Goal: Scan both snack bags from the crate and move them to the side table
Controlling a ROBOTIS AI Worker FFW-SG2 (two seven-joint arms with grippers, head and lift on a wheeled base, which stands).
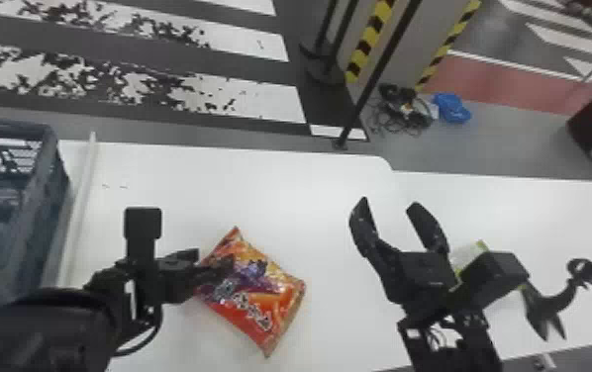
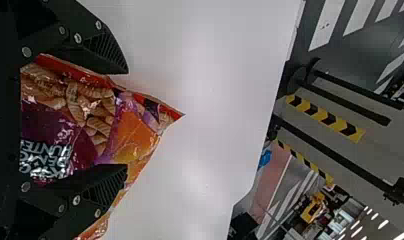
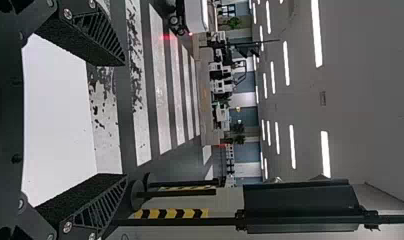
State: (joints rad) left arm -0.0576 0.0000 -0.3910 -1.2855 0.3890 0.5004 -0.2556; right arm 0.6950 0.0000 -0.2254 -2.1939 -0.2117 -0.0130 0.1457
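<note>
Evidently spread at the left end effector [image 2: 127,120], with fingers well apart across the orange snack bag [image 1: 265,289] and no pinch to be seen; just beyond, bare surface of the counter [image 1: 310,188] around the bag; to the right, well apart from the bag, also spread at the right end effector [image 1: 389,203], with nothing between its fingers; partly hidden behind that arm, a green-and-white packet [image 1: 469,253], perhaps the other snack bag, on the side counter [image 1: 532,208]; near it, a black bent-necked stand [image 1: 548,306], purpose unclear; farthest left, the crate [image 1: 37,198].

Probably midway through the task, at the handling of the orange bag between crate and side counter; impossible to tell whether scanned or not; next, likely to call for a full release of the bag, then a pull back of the left hand, leaving the bag on the counter; worth taking any later grip well in from the corner, given slick, puffy film liable to slip or crumple.
</note>
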